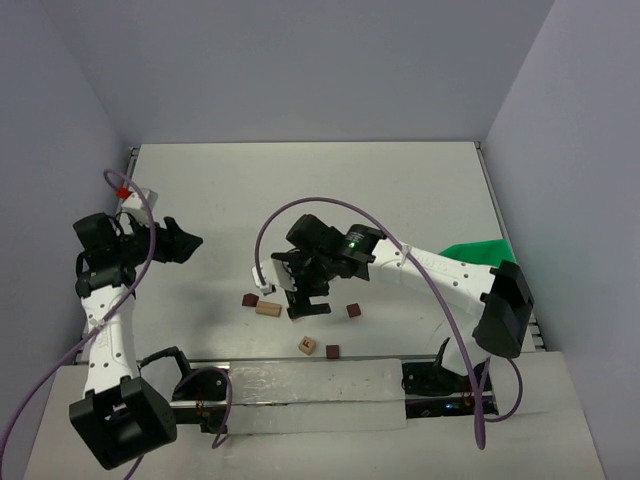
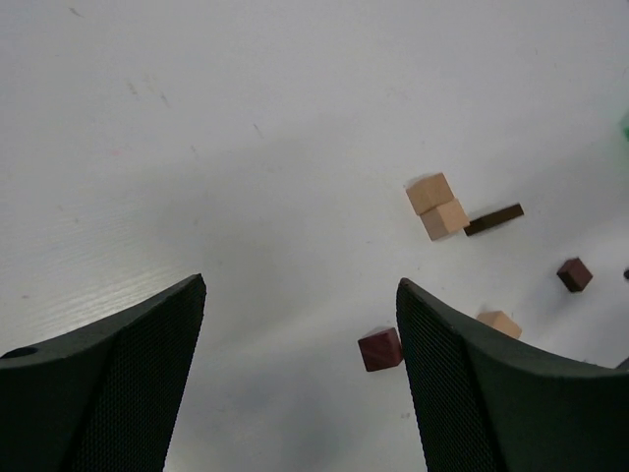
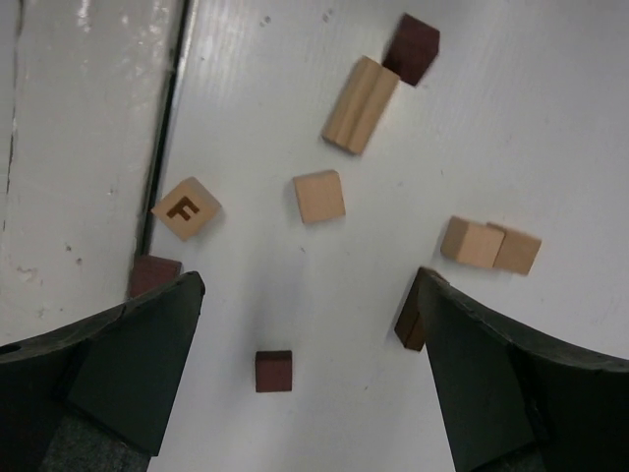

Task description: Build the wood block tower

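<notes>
Small wooden blocks lie loose and single on the white table; none stands on another. In the right wrist view I see a dark cube (image 3: 273,371), a tan cube (image 3: 318,196), a tan cube marked F (image 3: 185,207), a tan brick (image 3: 360,90), two tan cubes side by side (image 3: 489,245) and a dark brick (image 3: 411,320) half hidden by a finger. My right gripper (image 3: 310,280) is open above them, also in the top view (image 1: 303,300). My left gripper (image 2: 300,285) is open and empty, well to the left (image 1: 190,240). A dark cube (image 2: 380,349) lies far beyond its right finger.
A green bin (image 1: 480,255) sits at the right edge behind the right arm. A metal strip (image 1: 300,385) runs along the near edge between the arm bases. Grey walls close in the table at left, right and back.
</notes>
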You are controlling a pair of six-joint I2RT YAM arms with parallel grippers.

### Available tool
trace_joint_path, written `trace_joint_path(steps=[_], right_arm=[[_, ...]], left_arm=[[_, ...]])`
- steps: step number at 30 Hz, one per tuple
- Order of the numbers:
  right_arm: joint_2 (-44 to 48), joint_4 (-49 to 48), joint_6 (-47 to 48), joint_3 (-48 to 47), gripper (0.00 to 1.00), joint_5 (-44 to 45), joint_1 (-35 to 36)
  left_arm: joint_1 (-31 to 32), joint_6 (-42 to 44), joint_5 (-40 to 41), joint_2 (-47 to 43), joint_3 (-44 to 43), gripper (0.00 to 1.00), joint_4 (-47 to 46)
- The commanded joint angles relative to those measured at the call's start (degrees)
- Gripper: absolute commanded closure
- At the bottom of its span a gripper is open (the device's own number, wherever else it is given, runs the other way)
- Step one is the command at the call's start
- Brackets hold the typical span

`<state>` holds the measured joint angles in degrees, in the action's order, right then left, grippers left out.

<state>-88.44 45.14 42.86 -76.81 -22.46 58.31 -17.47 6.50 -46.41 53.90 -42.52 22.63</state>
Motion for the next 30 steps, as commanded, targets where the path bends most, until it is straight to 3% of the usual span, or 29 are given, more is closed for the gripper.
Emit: trace_joint_path(steps=[1, 3, 10, 18, 30], right_arm=[[-0.08, -0.85, 12.79, -0.87, 0.04, -5.56, 2.25], [-1.7, 2.78, 22.66, -3.53, 0.03, -5.71, 2.32], [-9.55, 6.88, 46.03, -13.03, 0.05, -0.66, 3.22], [-18.89, 5.26, 60.27, -16.15, 0.13, 2.31, 4.9], [-26.43, 6.22, 70.64, -16.69, 0.18, 3.56, 6.01]], left_arm=[[-7.98, -4.41, -11.19, 2.24, -4.7, 0.16, -2.58], [-9.6, -2.87, -16.55, 4.6, -6.31, 0.17, -0.17], [-11.8, -2.46, -20.63, 5.41, -5.44, 0.18, -0.67], [-12.74, 0.06, -19.17, 5.93, -4.99, 0.19, 0.95], [-17.86, 4.42, -26.11, 11.54, -6.36, 0.19, 6.18]])
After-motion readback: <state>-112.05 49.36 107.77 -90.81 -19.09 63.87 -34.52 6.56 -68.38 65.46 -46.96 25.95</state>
